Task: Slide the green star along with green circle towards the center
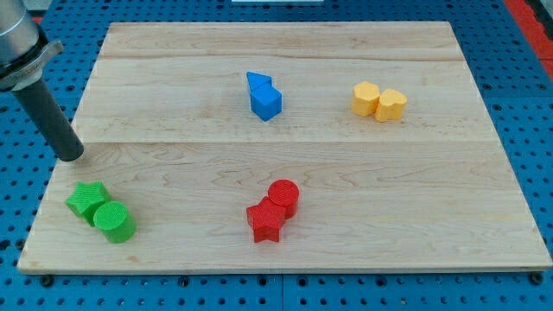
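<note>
Waiting: my tip (pixel 71 155) rests at the board's left edge, touching no block.
Pincer: none here, just a bare rod, so nothing is held.
Green star (pixel 87 199): just below my tip, a bit right.
Green circle (pixel 115 222): touching the star, lower and further right.
Pair's line: slants down-right.
Center: far right of my tip.
Next push: I think from the pair's left side.
</note>
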### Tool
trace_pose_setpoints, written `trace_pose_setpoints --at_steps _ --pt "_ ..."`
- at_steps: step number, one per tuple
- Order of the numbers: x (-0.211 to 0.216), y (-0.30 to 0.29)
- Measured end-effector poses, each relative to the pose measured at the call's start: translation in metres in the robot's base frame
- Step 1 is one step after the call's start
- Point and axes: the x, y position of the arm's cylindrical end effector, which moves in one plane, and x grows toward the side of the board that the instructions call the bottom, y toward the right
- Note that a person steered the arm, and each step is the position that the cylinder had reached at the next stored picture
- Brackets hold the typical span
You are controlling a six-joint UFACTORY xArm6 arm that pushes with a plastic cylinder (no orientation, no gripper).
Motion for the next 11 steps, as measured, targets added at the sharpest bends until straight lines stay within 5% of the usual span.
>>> trace_pose_setpoints --at_steps 5,7,11 --pt "0.000 0.007" --pt "0.003 0.176" --pt "0.093 0.147"
